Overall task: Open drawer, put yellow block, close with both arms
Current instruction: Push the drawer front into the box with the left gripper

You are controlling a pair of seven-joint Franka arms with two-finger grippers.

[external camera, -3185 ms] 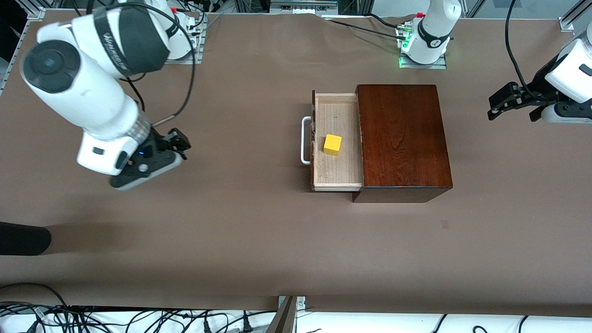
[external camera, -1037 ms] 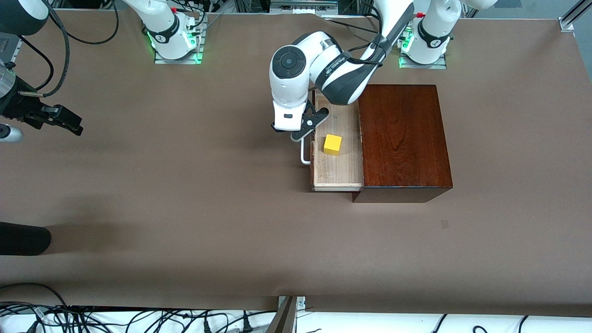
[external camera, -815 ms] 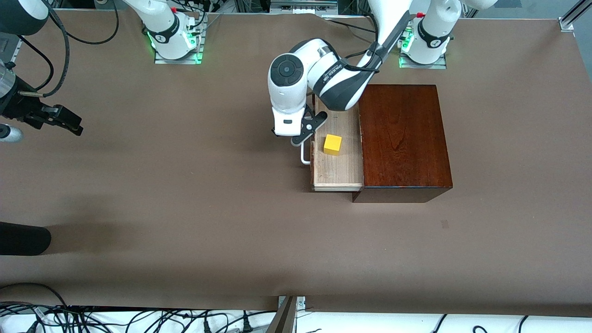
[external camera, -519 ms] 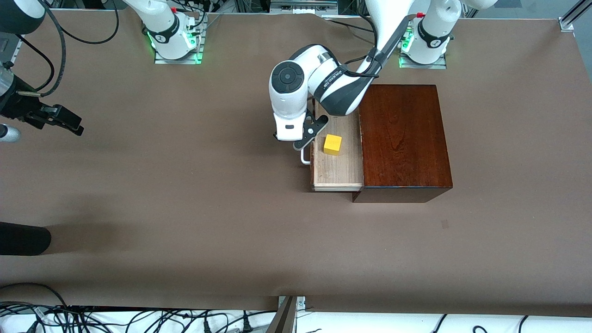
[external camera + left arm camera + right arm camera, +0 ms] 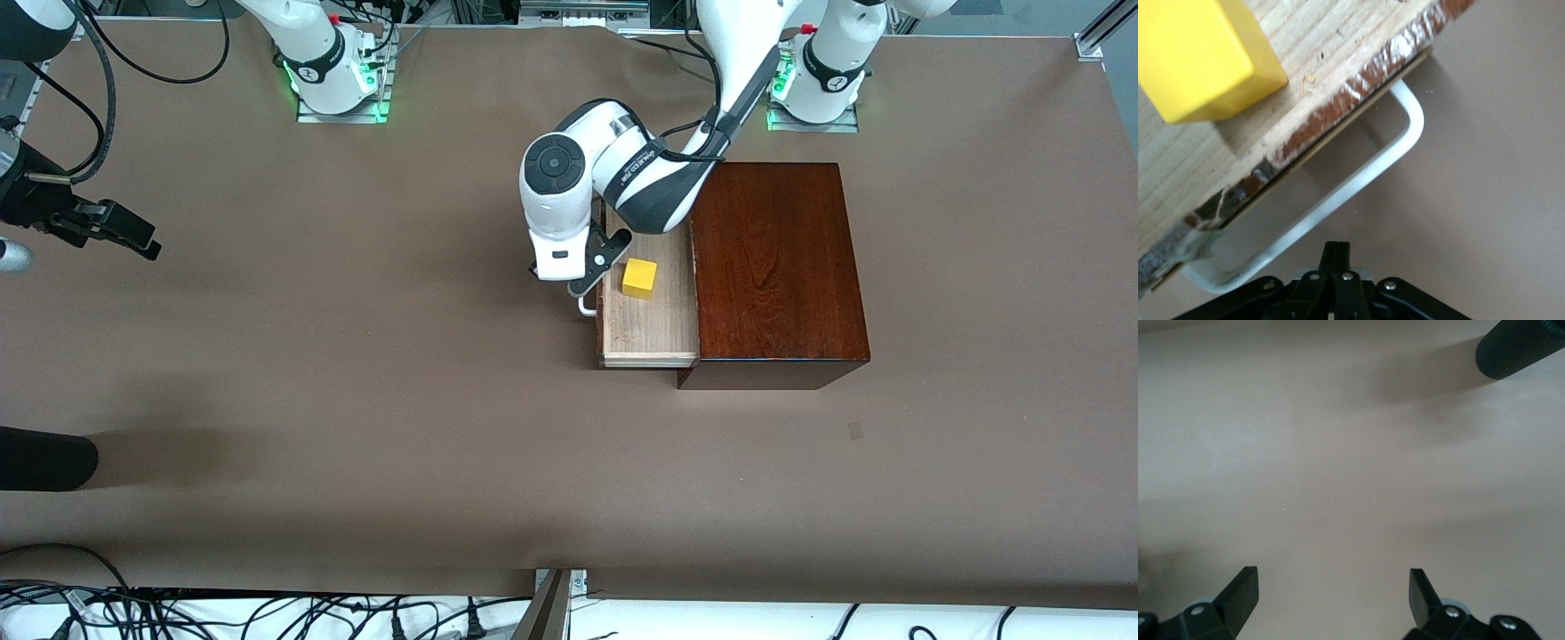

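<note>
The drawer [image 5: 647, 324] stands pulled out of the reddish-brown wooden box [image 5: 773, 267], its white handle [image 5: 586, 307] toward the right arm's end. The yellow block [image 5: 639, 277] lies in the drawer and shows in the left wrist view [image 5: 1195, 57]. My left gripper [image 5: 580, 286] is shut and empty, low at the handle [image 5: 1338, 193] and the dark front panel [image 5: 1318, 127], touching neither in the wrist view. My right gripper [image 5: 133, 240] is open and empty over bare table at the right arm's end [image 5: 1331, 587].
A black cylinder [image 5: 44, 458] lies at the table edge near the right arm's end, also in the right wrist view [image 5: 1521, 347]. Cables hang along the table edge nearest the front camera. The brown table cover [image 5: 356, 400] spreads around the box.
The left arm has swung in from its end of the table and come down at the drawer handle. The right arm has drawn back to its end of the table. Drawer and block have not moved.
</note>
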